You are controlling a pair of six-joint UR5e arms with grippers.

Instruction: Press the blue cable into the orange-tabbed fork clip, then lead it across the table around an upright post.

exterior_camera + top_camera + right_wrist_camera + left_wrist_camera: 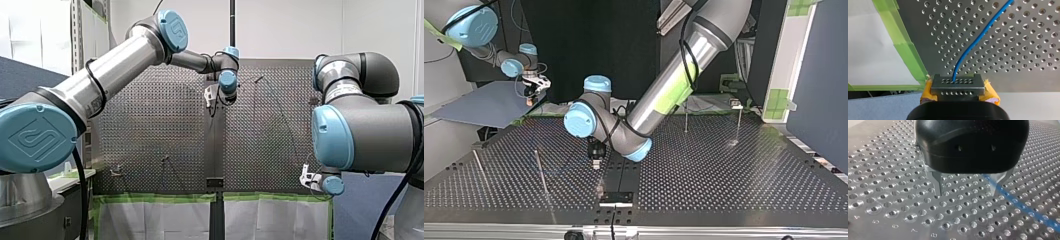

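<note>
Evidently pre-clip, I judge: my right jaws pinch the blue cable [978, 41] just off the edge of the worktop [1023, 62], my left jaws gape low over its middle, beside the cable, which they must next grasp.

blue cable [1020, 206] is blurred in the left wrist view, cut off at the frame edge and partly lost behind one finger of my left gripper [966, 192], whose finger roots are covered by its black body. in the right wrist view the cable's end vanishes into my right gripper [958, 86], clamped on it. in the front view the cable is too thin to trace.
</note>
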